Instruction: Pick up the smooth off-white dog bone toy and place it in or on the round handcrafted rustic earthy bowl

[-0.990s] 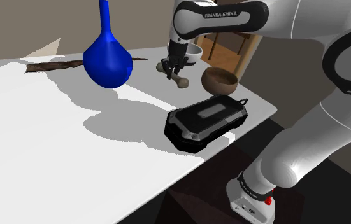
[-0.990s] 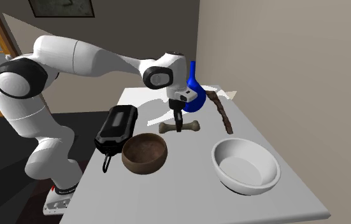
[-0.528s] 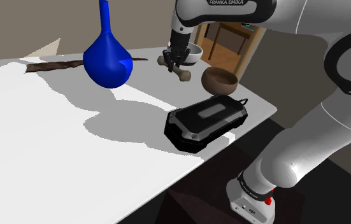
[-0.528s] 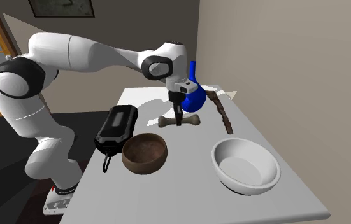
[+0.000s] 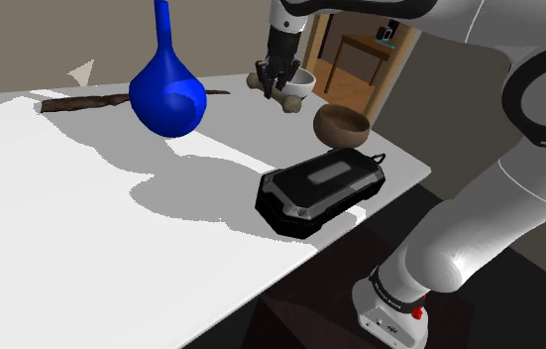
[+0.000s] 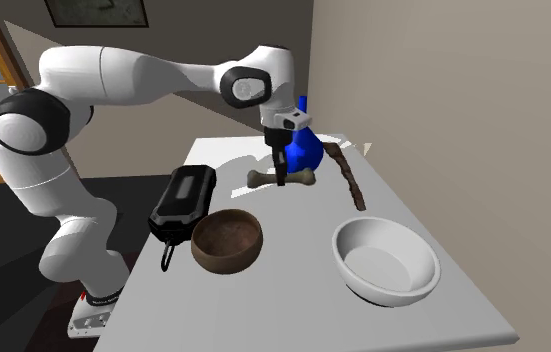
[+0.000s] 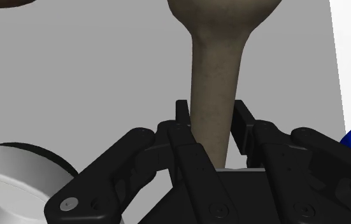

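Gripper (image 7: 211,121) jaws narrowly parted, clamped on the shaft of the pale dog bone (image 7: 217,70), one finger each side. Bone held crosswise above the white table (image 6: 293,290), near the blue vase (image 6: 306,152), apart from the brown bowl (image 6: 227,240)

Tan bone (image 6: 303,179) hangs level, clasped mid-shaft in the jaws; round brown bowl (image 6: 225,258) sits upright, apart.
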Motion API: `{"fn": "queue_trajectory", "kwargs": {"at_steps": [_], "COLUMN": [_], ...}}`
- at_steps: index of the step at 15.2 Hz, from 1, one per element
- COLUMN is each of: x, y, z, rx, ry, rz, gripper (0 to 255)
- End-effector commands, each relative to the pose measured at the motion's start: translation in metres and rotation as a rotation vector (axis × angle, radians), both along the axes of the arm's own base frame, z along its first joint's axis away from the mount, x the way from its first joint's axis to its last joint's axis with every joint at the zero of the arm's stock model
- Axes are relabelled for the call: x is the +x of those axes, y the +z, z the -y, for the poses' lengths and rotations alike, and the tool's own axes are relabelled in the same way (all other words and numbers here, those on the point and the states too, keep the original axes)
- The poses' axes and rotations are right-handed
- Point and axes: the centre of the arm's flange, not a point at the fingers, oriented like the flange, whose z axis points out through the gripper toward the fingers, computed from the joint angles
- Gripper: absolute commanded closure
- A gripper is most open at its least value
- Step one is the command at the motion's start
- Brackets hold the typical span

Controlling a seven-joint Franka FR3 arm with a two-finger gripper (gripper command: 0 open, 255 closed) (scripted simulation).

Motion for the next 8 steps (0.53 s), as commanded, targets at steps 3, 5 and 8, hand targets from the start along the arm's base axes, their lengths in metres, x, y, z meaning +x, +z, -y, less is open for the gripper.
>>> {"fn": "queue_trajectory", "kwargs": {"at_steps": [3,5,8], "x": [0.0,0.0,0.0], "y": [0.022,0.032,0.048], "z": [0.0,0.0,0.0], "rx": [0.0,0.0,0.0], "ry": [0.0,0.0,0.0], "rz": [0.0,0.0,0.0], "gripper": [255,255,255]}}
